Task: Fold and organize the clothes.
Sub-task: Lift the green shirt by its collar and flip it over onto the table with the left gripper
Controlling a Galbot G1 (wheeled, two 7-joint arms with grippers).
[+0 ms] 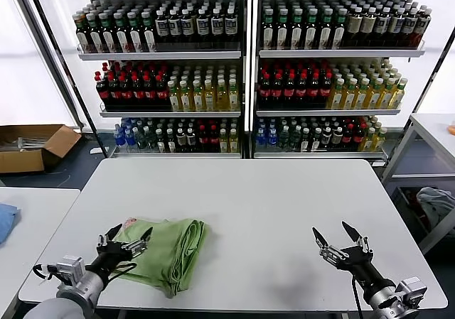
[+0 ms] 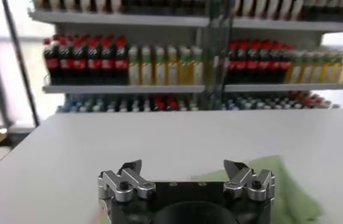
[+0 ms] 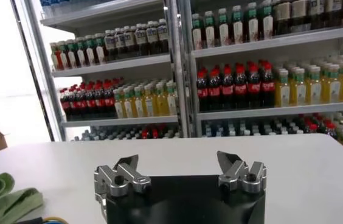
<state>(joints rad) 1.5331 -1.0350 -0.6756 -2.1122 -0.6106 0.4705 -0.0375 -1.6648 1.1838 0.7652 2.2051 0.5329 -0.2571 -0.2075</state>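
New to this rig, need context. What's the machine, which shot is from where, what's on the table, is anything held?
It is a two-armed robot standing at a white table; each arm ends in a two-fingered gripper. The wide picture comes from a camera on its head, looking down at the table. The other two come from cameras on its wrists, each looking out over its own gripper toward shelves of bottles.

A light green T-shirt, folded into a bundle, lies on the table near the robot's left side. The left gripper hovers at the shirt's edge, fingers apart, holding nothing. The right gripper waits open over bare table on the right, also holding nothing.
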